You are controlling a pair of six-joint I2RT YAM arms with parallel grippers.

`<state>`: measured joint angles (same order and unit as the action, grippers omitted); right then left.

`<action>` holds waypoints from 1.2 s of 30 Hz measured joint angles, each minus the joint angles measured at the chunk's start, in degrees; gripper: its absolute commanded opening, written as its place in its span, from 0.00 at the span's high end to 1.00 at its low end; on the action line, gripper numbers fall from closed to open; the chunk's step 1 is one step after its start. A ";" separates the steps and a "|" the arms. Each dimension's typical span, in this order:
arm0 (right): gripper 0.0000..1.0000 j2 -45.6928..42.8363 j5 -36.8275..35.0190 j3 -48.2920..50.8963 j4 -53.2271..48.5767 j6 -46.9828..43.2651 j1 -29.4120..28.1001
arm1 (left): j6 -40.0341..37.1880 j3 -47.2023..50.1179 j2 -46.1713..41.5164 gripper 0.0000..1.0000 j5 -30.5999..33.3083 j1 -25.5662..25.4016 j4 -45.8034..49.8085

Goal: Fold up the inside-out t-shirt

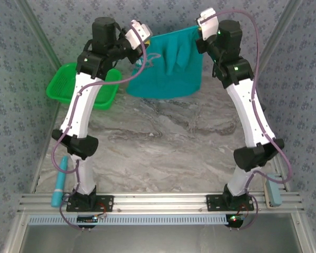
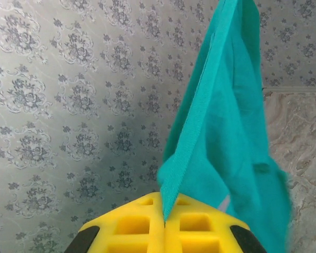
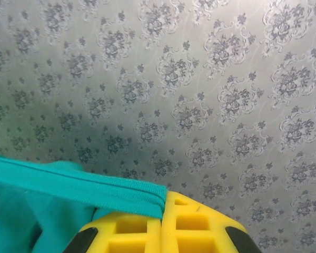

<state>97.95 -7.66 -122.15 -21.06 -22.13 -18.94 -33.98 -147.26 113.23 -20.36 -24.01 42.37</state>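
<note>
The teal inside-out t-shirt (image 1: pixel 168 66) hangs lifted at the back of the table, stretched between both raised grippers, its lower part drooping to the marble top. My left gripper (image 1: pixel 146 38) is shut on one hemmed edge; in the left wrist view the yellow jaws (image 2: pixel 164 219) pinch the teal hem (image 2: pixel 200 121), and the cloth hangs to the right. My right gripper (image 1: pixel 199 30) is shut on the other end; in the right wrist view its yellow jaws (image 3: pixel 162 213) clamp the hem (image 3: pixel 84 184), which runs off to the left.
A bright green mesh basket (image 1: pixel 68 84) stands at the back left, beside the left arm. A teal cylinder (image 1: pixel 60 182) lies near the left front edge and a small pale object (image 1: pixel 274 192) at the right front. Patterned walls enclose the table.
</note>
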 measured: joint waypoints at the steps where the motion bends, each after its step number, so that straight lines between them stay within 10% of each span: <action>1: 1.00 -2.47 -0.04 3.63 0.85 -0.26 -0.35 | -0.37 2.58 -1.53 1.00 -0.02 0.00 -0.04; 8: 1.00 -22.93 1.75 38.27 8.02 -1.95 -1.68 | -3.76 46.93 -22.25 1.00 -0.83 -4.37 -12.50; 18: 0.49 -46.14 -2.67 82.51 2.67 1.11 -20.06 | 3.65 98.55 -34.71 0.56 7.04 -22.18 -26.71; 26: 0.37 -50.56 -5.97 86.25 -0.98 13.53 -25.46 | 21.57 103.43 -34.82 0.48 10.91 -27.93 -26.18; 36: 0.47 -13.68 -2.60 69.79 4.00 40.48 -14.23 | 49.79 90.99 -23.21 0.67 12.85 -15.19 -34.49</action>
<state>84.27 -10.26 -52.36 -17.06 18.35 -33.17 15.81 -56.27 90.02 -7.51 -39.20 7.88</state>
